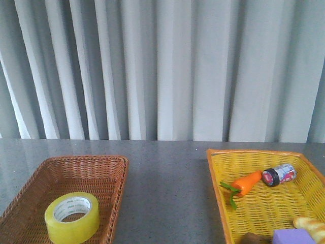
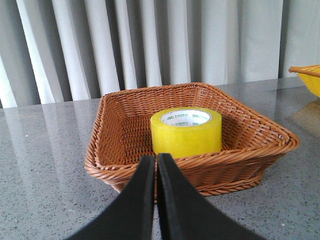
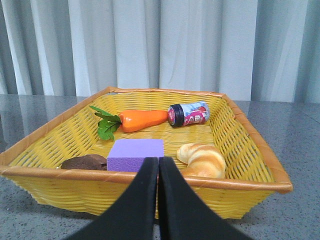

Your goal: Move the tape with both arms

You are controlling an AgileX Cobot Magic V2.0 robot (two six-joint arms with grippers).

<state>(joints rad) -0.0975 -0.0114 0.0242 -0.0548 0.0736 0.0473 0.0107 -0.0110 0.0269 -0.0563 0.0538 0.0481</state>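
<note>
The yellow tape (image 1: pixel 72 217) lies flat in the brown wicker basket (image 1: pixel 109 173) at the front left of the table. It also shows in the left wrist view (image 2: pixel 186 132), inside the same basket (image 2: pixel 250 155). My left gripper (image 2: pixel 156 159) is shut and empty, just outside the basket's near rim, short of the tape. My right gripper (image 3: pixel 159 161) is shut and empty, just outside the near rim of the yellow basket (image 3: pixel 240 182). Neither arm shows in the front view.
The yellow basket (image 1: pixel 218 188) at the right holds a toy carrot (image 1: pixel 246 183), a small can (image 1: pixel 279 175), a purple block (image 3: pixel 136 155), a croissant (image 3: pixel 202 159) and a brown piece (image 3: pixel 85 162). Grey table (image 1: pixel 167 193) lies between the baskets. A curtain hangs behind.
</note>
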